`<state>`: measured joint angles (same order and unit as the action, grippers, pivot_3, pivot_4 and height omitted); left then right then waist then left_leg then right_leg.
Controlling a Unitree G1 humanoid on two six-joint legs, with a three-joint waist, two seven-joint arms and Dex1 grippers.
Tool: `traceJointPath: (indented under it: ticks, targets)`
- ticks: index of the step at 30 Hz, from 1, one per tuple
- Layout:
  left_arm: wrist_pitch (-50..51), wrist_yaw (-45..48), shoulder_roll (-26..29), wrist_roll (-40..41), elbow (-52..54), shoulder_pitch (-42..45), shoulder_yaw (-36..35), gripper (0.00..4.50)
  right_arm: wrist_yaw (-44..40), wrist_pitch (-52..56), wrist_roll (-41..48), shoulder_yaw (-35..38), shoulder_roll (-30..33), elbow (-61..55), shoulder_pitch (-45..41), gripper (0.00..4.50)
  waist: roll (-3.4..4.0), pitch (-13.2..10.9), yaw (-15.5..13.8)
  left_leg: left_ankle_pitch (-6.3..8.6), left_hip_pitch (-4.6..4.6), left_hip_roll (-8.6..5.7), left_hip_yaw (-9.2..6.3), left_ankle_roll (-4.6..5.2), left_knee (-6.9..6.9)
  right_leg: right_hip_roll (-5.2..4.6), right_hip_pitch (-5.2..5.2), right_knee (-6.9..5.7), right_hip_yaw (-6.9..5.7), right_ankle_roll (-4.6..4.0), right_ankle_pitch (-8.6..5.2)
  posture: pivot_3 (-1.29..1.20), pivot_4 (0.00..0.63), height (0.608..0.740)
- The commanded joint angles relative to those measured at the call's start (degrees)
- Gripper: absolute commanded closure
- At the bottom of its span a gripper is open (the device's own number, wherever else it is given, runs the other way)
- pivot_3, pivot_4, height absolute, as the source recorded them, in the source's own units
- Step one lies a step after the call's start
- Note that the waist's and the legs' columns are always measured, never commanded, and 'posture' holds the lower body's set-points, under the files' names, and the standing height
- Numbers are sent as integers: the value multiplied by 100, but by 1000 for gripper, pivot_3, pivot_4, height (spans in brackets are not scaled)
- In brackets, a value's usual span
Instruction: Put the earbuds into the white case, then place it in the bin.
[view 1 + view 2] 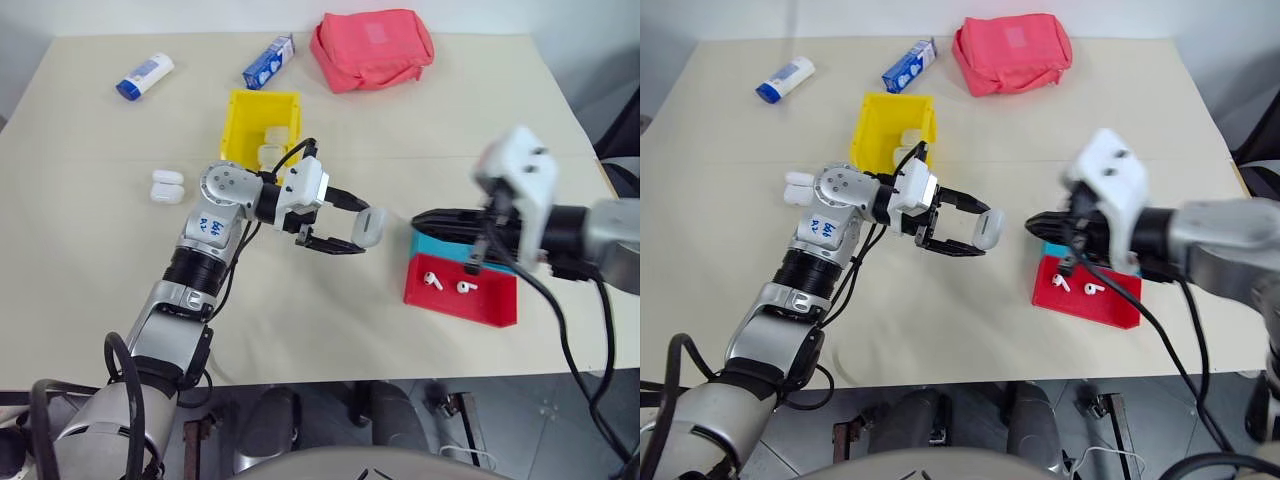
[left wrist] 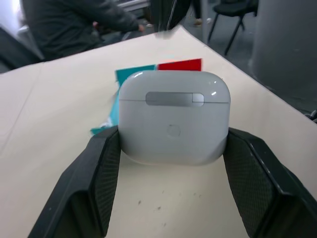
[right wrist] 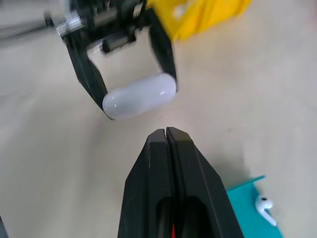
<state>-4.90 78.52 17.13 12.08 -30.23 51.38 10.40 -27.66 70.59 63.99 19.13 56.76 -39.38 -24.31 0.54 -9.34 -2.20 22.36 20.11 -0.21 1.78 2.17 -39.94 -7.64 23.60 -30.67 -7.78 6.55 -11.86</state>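
Here, my left gripper (image 1: 352, 228) clamped glossy white pebble-shaped earbud case (image 1: 369, 226), lid shut, above table middle. My right gripper (image 3: 165, 133) pinched shut, empty. Three tiny white earbuds (image 1: 432, 280) lay in red-and-teal tray (image 1: 492, 306) near table's right front edge. Yellow plastic bin (image 1: 240, 124) sat toward far edge.

Beige surface (image 1: 100, 250): yellow bin (image 1: 240, 125), red-and-teal tray (image 1: 490, 305), red pouch (image 1: 372, 47), white-and-blue tube bottle (image 1: 145, 76), blue-and-white carton (image 1: 268, 62), white case (image 1: 167, 186) lying near the bin.
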Motion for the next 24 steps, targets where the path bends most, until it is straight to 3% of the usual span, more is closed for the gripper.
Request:
traceJointPath:
  ticks: [1,5,10,16,24]
  targets:
    - [48,-231,-30,171,130,108,-235,1738,-812,-820,-137,1292,-269,-194,1136,4453,0,0,-36,-1,0,-2,6,1,-1,2,-1,2,0,7,5,0,150,740]
    - [168,-591,-85,268,39,246,-490,1738,-1977,-1856,-406,2133,-772,186,2457,3932,-3,1,-99,-5,-8,-4,20,12,-5,6,-12,5,13,14,19,0,150,740]
    - [372,-650,18,295,288,125,-553,1738,-3184,-2698,-425,2532,-1046,761,3250,2250,-1,1,-76,-4,-14,-3,30,17,-2,9,-9,10,24,19,26,0,150,740]
    - [511,-917,154,258,432,52,-691,1738,-3832,-3088,-462,2562,-961,1082,3642,139,-1,0,-79,-5,-17,-3,31,16,-2,9,-9,9,25,18,26,0,150,740]
    - [617,-2837,546,-516,-652,606,-978,1738,-3480,-3337,-782,2287,-940,1120,3512,62,-1,0,-92,-4,-24,-4,32,11,-1,7,-9,7,28,18,27,0,150,740]
